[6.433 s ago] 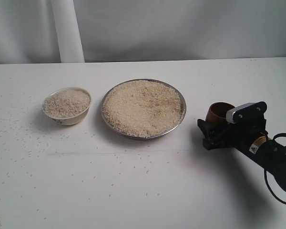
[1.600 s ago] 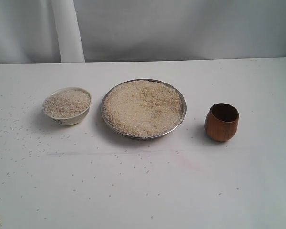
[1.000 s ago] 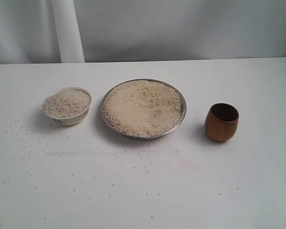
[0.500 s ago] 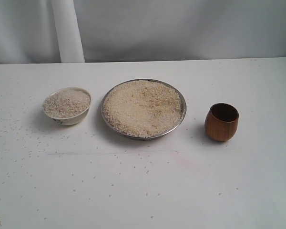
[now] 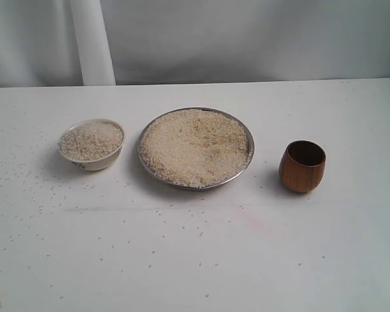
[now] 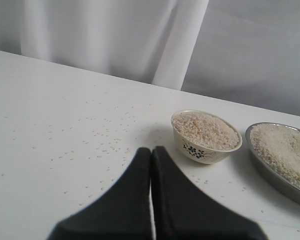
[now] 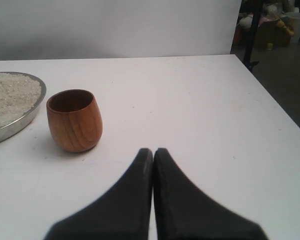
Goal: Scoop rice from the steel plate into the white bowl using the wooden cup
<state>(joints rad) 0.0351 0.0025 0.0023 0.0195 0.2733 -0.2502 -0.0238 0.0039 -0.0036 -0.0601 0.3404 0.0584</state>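
The steel plate (image 5: 201, 188) sat mid-surface, heaped with rice (image 5: 195, 146) almost to its rim. The wooden cup (image 5: 302, 170) stood upright and empty to the right of the plate, near it but not touching. The white bowl (image 5: 94, 162) stood to the plate's left, a little apart, and was already filled close to its brim. Loose grains (image 5: 26, 175) dotted the surface (image 5: 247, 260) on the bowl's side of the plate and in front of the plate.

The right tool (image 7: 153, 151) was closed with its fingers pressed together and held nothing. It was raised well above the surface on the cup's far side from the plate. The left tool (image 6: 151, 150) was closed and empty too, beyond the bowl from the plate.

No scoop was in hand, and the cup looked free to be picked up. Several things could go wrong from there:

- **Cup grip:** The cup is glossy and barrel-shaped, so a pinch on its bulge could let it slip or tip over towards the plate.
- **Plate spill:** The rice lay so high that driving the cup in could push grains over the rim or shove the light plate sideways.
- **Bowl overflow:** With so little room left in the bowl, a full cup poured in would probably spill onto the surface.
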